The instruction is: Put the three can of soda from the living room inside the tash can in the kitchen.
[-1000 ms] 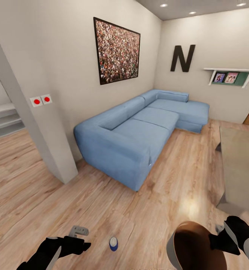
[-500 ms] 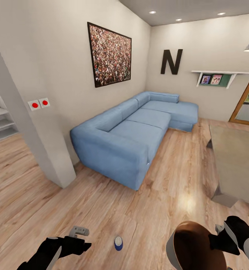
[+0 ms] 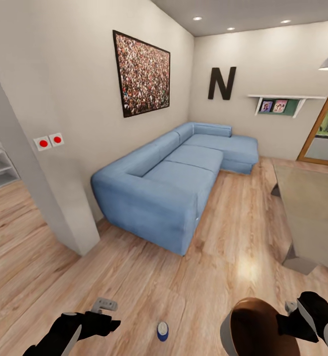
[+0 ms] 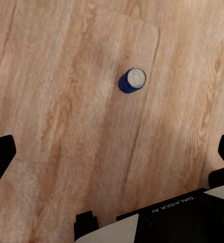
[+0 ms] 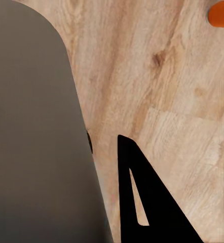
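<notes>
the left gripper (image 3: 107, 310) is seen low at the left of the head view, empty, with its dark fingers (image 4: 1, 157) spread wide at either edge of the left wrist view and nothing between them. just ahead of it and to its right, a small can (image 3: 162, 331) stands upright on the wood floor (image 3: 134, 277); its side is blue rather than orange and its top is grey metal, so whether it counts as one of the sodas cannot be told. such a can is judged light, rigid but thin-walled and smooth, so it is best taken across the middle of its side with modest pressure, the jaws brought down around it from above or from the side.

farther ahead of both grippers, the blue sofa (image 3: 173, 178) is set against the wall, and the grey-beige coffee table (image 3: 312, 212) lies ahead of the right arm.

the trash can (image 3: 255, 329) is held at the right gripper (image 3: 295, 321), its brown inside facing up; the gripper appears closed on the rim, and the bin's grey wall (image 5: 36, 131) lies right against one dark finger (image 5: 142, 197) in the right wrist view. the bin is judged bulky yet light and stiff, and a rim hold may let it swing. a sliver of orange (image 5: 222, 12), perhaps a soda can, is seen on the floor beyond that finger.
</notes>
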### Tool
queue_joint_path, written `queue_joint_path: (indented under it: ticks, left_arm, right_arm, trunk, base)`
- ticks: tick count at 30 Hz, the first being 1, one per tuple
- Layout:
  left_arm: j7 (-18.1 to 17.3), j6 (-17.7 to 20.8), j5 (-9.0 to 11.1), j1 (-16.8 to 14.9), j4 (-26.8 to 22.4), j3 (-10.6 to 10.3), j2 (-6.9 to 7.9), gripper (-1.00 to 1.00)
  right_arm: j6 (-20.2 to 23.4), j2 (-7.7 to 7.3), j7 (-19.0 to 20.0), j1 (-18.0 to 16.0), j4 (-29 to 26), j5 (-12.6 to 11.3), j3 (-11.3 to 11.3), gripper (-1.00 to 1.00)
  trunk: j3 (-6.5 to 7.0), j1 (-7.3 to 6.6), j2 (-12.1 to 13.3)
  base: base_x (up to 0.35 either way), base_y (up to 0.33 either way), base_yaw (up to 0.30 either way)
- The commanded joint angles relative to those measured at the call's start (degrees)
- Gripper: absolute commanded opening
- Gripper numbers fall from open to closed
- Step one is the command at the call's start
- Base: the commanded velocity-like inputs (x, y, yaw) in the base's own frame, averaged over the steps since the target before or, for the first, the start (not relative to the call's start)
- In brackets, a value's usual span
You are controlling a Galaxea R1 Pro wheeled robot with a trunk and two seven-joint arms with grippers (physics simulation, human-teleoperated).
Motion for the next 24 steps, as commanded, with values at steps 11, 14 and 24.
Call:
queue_joint_path:
  ticks: [11, 14, 24]
  left_arm:
    - [-0.01, -0.08, 0.27, 0.00, -0.08, 0.13, 0.02, 1.00]
    - [-0.02, -0.12, 0.22, 0.06, -0.08, 0.09, 0.02, 1.00]
    - [-0.06, -0.03, -0.01, 0.06, 0.00, 0.09, 0.00, 1.00]
  right_arm:
    - [-0.62, 0.34, 0.02, 0.22, 0.19, -1.43, -0.37, -1.00]
    - [-0.63, 0.16, 0.02, 0.23, 0.27, -1.44, -0.45, -1.00]
    - [-0.63, 0.08, -0.01, 0.23, 0.28, -1.45, -0.47, -1.00]
  trunk:
    - [0.01, 0.00, 0.00]
    - [0.01, 0.00, 0.00]
    - [0.01, 0.00, 0.00]
  base:
    - [0.062, -0.085, -0.083]
    - [0.107, 0.061, -0.224]
    - [0.250, -0.013, -0.235]
